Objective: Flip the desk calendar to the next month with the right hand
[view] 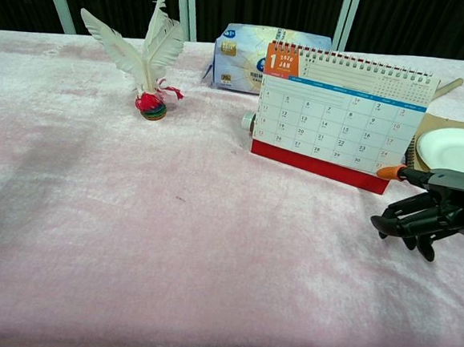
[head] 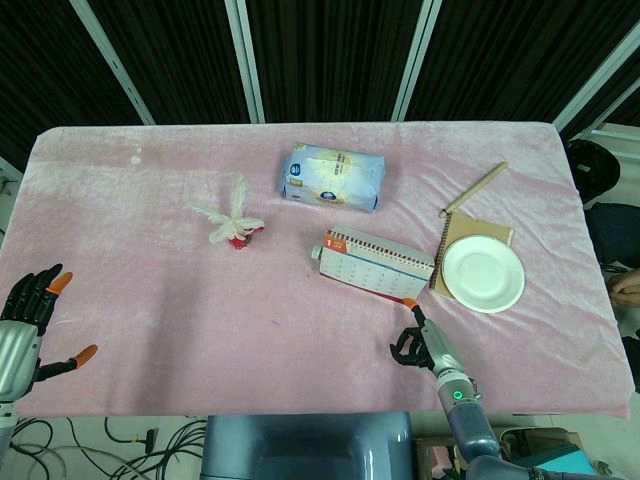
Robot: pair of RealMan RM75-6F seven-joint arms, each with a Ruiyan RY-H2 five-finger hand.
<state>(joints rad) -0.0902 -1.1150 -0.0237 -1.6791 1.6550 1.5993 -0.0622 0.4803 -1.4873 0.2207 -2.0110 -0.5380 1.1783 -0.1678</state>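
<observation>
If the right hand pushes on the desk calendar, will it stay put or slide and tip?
The desk calendar stands as a thin tent on soft pink cloth, so it probably slides or tips easily. Its spiral-bound pages lie flat. The right hand near its corner should likely lift gently.

- Your desk calendar (view: pixel 338 118) stands upright on the pink cloth, right of centre, its printed face turned toward you.
- It shows the January page: an orange corner block with a white "1 JAN", and a white date grid under a thin blue line.
- A wire spiral binds the top edge; a red base strip runs along the bottom.
- All leaves lie flat, none lifted.
</observation>
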